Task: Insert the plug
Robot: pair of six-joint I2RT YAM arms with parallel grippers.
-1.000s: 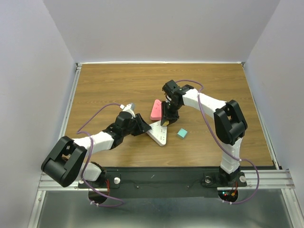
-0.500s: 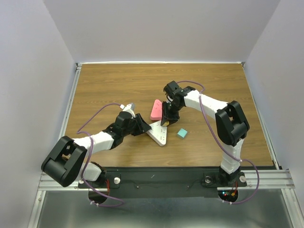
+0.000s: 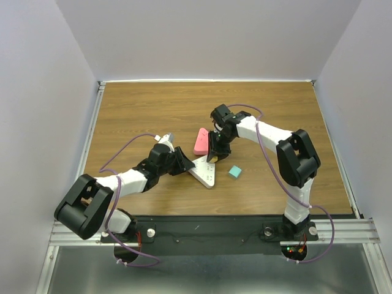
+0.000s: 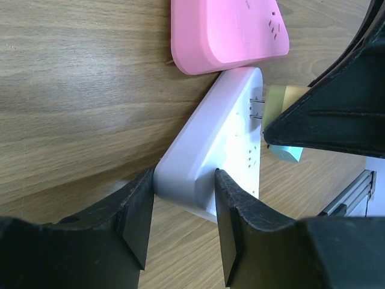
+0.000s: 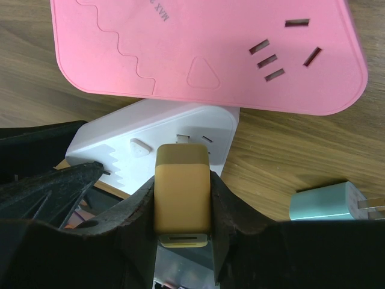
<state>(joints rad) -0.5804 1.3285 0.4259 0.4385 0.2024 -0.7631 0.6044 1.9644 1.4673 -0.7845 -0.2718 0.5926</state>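
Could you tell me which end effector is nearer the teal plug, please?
Right. The right end effector is close beside the teal plug; the left end effector grips the white strip's far end.

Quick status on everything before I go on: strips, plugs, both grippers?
white strip: lying flat, end clamped
tan plug: prongs at white strip's socket, not fully seated
pink strip: flat, visible sockets empty
teal plug: loose, unplugged
left gripper: shut on white strip
right gripper: shut on tan plug

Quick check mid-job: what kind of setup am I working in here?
Probably a lab test cell, not a home: a wooden table boxed in by plain white walls, with the left arm and right arm bolted to a metal rail at its near edge.
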